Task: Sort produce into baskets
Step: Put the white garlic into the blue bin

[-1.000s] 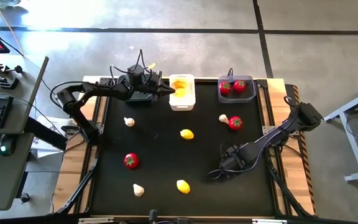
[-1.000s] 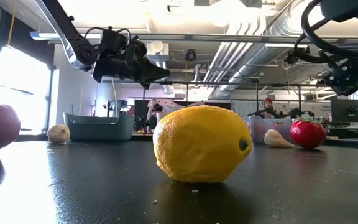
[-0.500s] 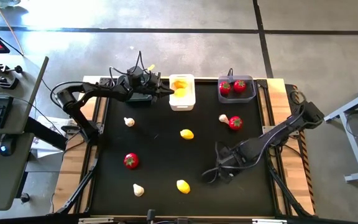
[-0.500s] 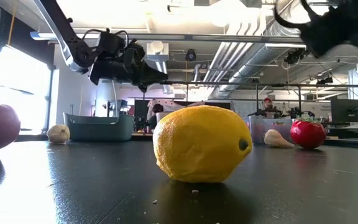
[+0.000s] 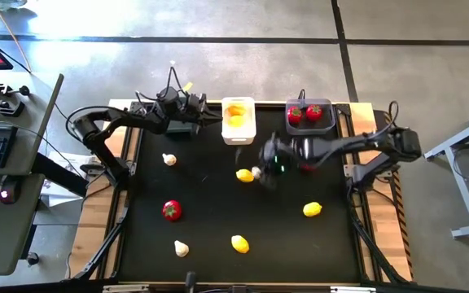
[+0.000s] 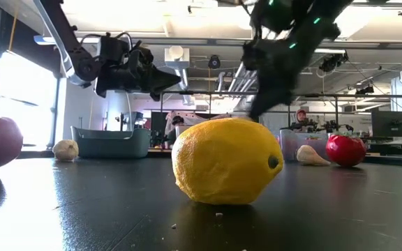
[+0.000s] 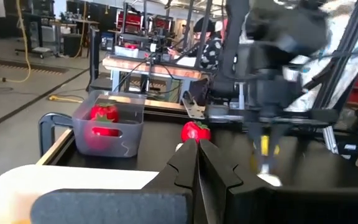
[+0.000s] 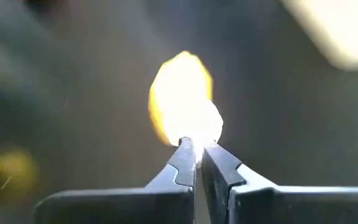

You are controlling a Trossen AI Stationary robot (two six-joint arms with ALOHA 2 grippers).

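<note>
Right gripper (image 5: 260, 172) over mid-table, blurred, beside the yellow lemon (image 5: 244, 175); fingers (image 8: 188, 163) pressed together, and in the right wrist view a small whitish piece (image 8: 199, 127) sits at their tips in front of the lemon; cannot tell whether it is pinched or only touched. Left gripper (image 5: 216, 120) hangs above the left edge of the white basket (image 5: 240, 134), fingers (image 7: 191, 163) closed tight, nothing between them. White basket holds yellow pieces (image 5: 234, 114). Grey basket (image 5: 309, 125) at the far right holds two red pieces (image 5: 304, 114). A second grey basket (image 6: 110, 143) shows in the low view under the left arm; contents hidden. Loose on the black table (image 5: 210, 207): a garlic-like piece (image 5: 169, 159) at far left, a red piece (image 5: 171, 210) lower left, another garlic-like piece (image 5: 181, 248) near the front edge, a lemon (image 5: 239, 242) at front centre, a lemon (image 5: 312, 210) to the right. A red piece (image 6: 345, 149) and a beige piece (image 6: 311, 156) lie together near the grey basket in the low view.
</note>
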